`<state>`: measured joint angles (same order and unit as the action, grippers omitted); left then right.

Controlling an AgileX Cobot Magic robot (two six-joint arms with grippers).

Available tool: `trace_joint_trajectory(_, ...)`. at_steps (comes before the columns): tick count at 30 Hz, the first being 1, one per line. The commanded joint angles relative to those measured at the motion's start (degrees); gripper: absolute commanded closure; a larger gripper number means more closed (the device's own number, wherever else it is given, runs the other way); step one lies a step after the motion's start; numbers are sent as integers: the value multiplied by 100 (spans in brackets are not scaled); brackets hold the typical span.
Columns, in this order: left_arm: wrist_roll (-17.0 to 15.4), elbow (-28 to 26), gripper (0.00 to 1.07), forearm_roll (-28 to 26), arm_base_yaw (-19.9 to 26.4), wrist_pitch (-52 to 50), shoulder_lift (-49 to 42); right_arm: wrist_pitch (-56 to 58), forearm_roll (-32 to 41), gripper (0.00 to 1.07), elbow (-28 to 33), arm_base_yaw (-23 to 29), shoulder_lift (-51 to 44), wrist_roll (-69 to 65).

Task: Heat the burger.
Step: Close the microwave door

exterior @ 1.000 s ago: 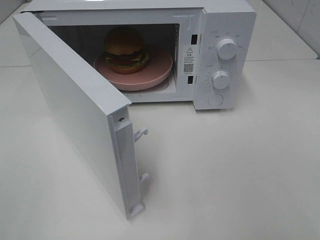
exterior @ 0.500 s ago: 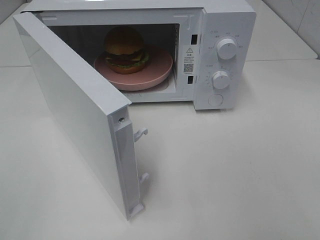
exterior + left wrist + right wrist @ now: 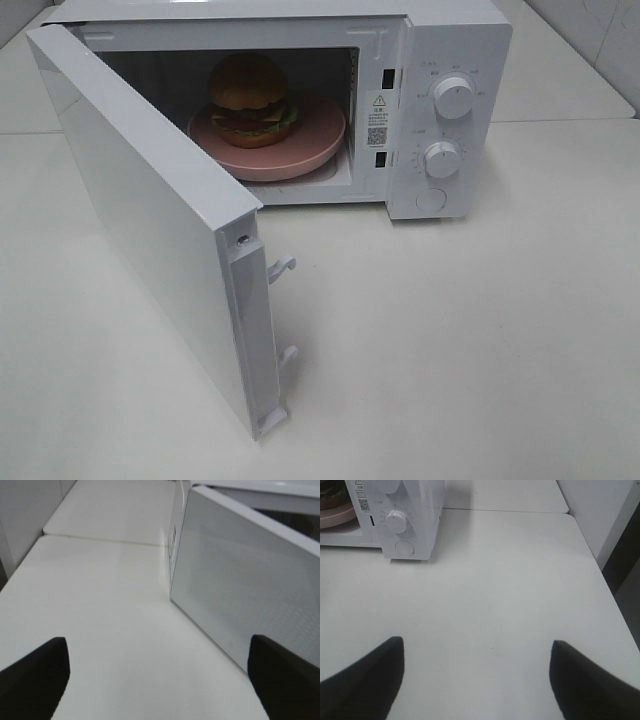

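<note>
**While the burger waits inside the open microwave, both claws stand spread and empty**

The burger (image 3: 250,98) sits on a pink plate (image 3: 300,160) inside the white microwave (image 3: 455,40), which stands toward the far edge of the table (image 3: 450,330). Its door (image 3: 140,220) is swung wide toward the near left corner. Both claws are well apart from the burger, out over bare table.

Only the high view shows the whole burger, and it shows neither arm. The left wrist view shows the door's outer face but not the food. The right wrist view catches the plate's rim (image 3: 335,517) and a knob (image 3: 396,521).

The left gripper (image 3: 157,645) is spread wide, holding and touching nothing. The right gripper (image 3: 476,644) is likewise spread and empty.
</note>
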<state>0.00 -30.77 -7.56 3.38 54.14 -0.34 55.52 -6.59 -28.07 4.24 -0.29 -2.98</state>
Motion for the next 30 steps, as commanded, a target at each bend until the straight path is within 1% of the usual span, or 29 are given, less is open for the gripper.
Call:
trace_joint_trajectory(1,0,-52,21,-34,11,-476,-23,-46,-17,31,6,-34,-160,17)
trace_joint_trajectory(2,0,-52,24,-11,11,-653,-23,-46,-17,31,6,-34,-160,17)
trace_joint_trajectory(3,0,-46,35,69,11,-951,-23,-46,-17,31,6,-34,-160,17)
trace_joint_trajectory(4,0,-46,35,69,11,-951,-23,-46,-17,31,6,-34,-160,17)
trace_joint_trajectory(5,0,-6,52,126,11,-1295,-23,-46,-17,31,6,-34,-160,17)
trace_joint_trajectory(6,0,23,61,138,11,-1427,-23,-46,-17,31,6,-34,-160,17)
trace_joint_trajectory(7,0,23,61,138,11,-1427,-23,-46,-17,31,6,-34,-160,17)
trace_joint_trajectory(8,0,132,81,138,11,-1782,-23,-46,-17,31,6,-34,-160,17)
trace_joint_trajectory(9,0,212,92,138,11,-1988,-23,-46,-17,31,6,-34,-160,17)
trace_joint_trajectory(10,0,212,92,138,11,-1988,-23,-46,-17,31,6,-34,-160,17)
trace_joint_trajectory(11,0,378,107,138,11,-2286,-11,-46,-17,31,6,-34,-160,17)
trace_joint_trajectory(13,0,470,107,138,11,-2435,17,-46,-17,31,6,-34,-160,17)
trace_joint_trajectory(14,0,670,107,97,11,-2693,126,-46,-17,31,6,-34,-160,17)
trace_joint_trajectory(15,0,670,107,97,11,-2693,126,-46,-17,31,6,-34,-160,17)
trace_joint_trajectory(17,0,1003,107,92,11,-3392,590,-46,-17,31,6,-34,-160,17)
trace_joint_trajectory(20,0,1071,107,92,11,-3575,751,-46,-17,31,6,-34,-160,17)
trace_joint_trajectory(22,0,1295,107,40,11,-4269,1266,-46,-17,31,6,-34,-160,17)
trace_joint_trajectory(23,0,1295,107,40,11,-4269,1266,-46,-17,31,6,-34,-160,17)
trace_joint_trajectory(25,0,1490,107,40,11,-5202,2040,-46,-17,31,6,-34,-160,17)
trace_joint_trajectory(26,0,1490,107,40,11,-5202,2040,-46,-17,31,6,-34,-160,17)
trace_joint_trajectory(27,0,1536,107,40,11,-5466,2240,-46,-17,31,6,-34,-160,17)
trace_joint_trajectory(28,0,1639,107,40,11,-5987,2595,-46,-17,31,6,-34,-160,17)
trace_joint_trajectory(29,0,1639,107,40,11,-5987,2595,-46,-17,31,6,-34,-160,17)
trace_joint_trajectory(30,0,1684,107,40,11,-6268,2790,-46,-17,31,6,-34,-160,17)
